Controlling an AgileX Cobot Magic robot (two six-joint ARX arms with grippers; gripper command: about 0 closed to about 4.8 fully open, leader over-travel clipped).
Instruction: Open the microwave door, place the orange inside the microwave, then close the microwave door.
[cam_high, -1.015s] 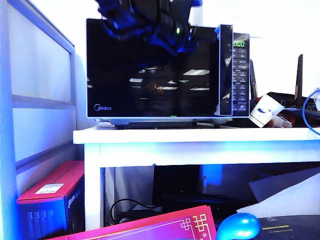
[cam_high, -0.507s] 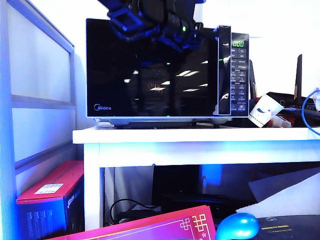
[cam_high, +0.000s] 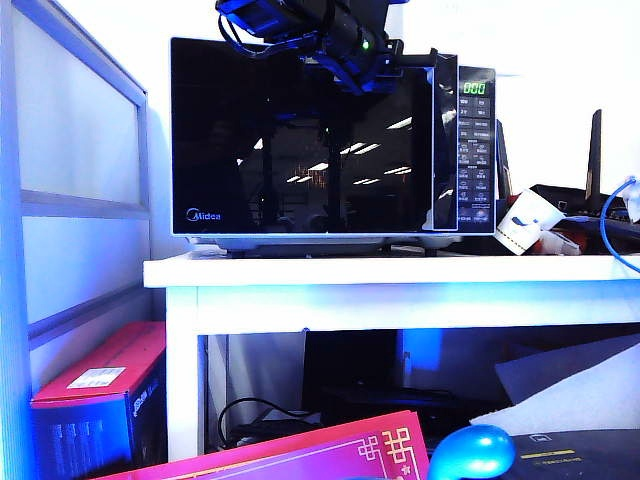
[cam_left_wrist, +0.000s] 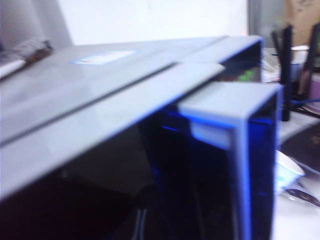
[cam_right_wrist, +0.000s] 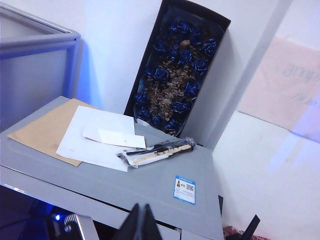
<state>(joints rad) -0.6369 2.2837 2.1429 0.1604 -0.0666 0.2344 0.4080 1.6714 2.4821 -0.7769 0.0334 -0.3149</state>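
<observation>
Door looks shut to you; left gripper at its top edge, grip unreadable. Right gripper closed, empty, above microwave.

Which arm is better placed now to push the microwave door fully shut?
Left: its tool hangs before the microwave door's top, near the handle. The right tool is shut, above the microwave's top.

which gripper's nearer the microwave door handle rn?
Left. The left gripper sits at the top of the door handle. The right gripper, shut, is above the microwave top.
</observation>
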